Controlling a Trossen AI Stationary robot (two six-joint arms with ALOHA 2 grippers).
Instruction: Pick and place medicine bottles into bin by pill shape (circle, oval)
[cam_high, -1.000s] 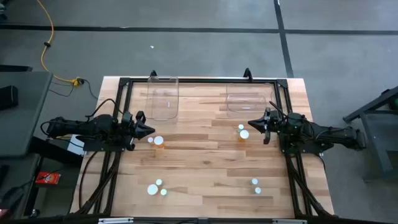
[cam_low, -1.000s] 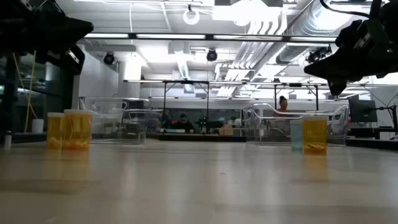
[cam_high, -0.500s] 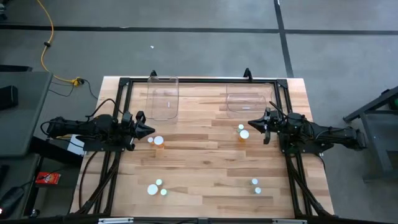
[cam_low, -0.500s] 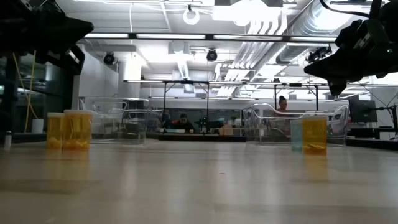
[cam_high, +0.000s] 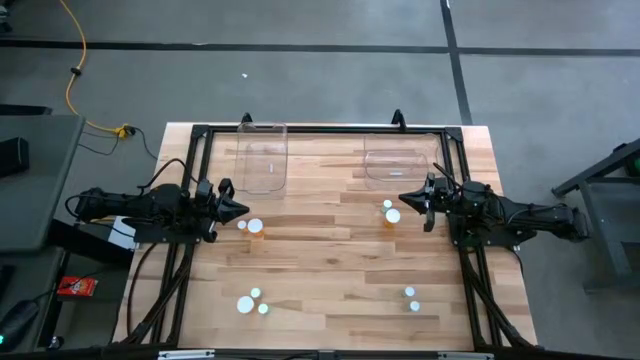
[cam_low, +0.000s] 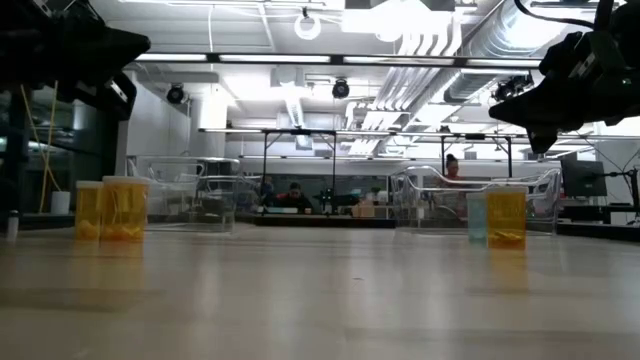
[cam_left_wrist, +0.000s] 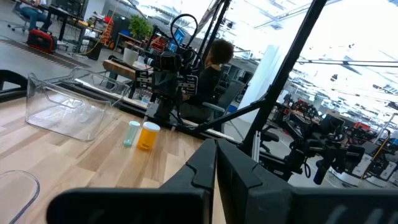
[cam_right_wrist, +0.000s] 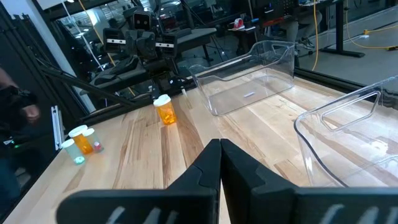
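Meanwhile the left gripper (cam_high: 240, 209) at mid-left and the right gripper (cam_high: 405, 199) at mid-right both hung fully closed and empty, while the medicine bottles (cam_high: 256, 226) stood in small clusters across the table (cam_high: 330, 260), below two clear bins (cam_high: 263, 155).

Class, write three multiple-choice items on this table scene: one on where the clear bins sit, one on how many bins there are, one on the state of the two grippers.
1. Where are the clear bins?
A. along the table's far edge
B. at the near edge
C. on the floor

2. How many bins?
A. one
B. two
C. four

3. The grippers are:
A. both shut, empty
B. both open
C. each holding a bottle

Answers:
1 A: left bin and right bin lie by the far edge.
2 B: only those two show.
3 A: left gripper and right gripper have fingers together, medicine bottles still on the table.
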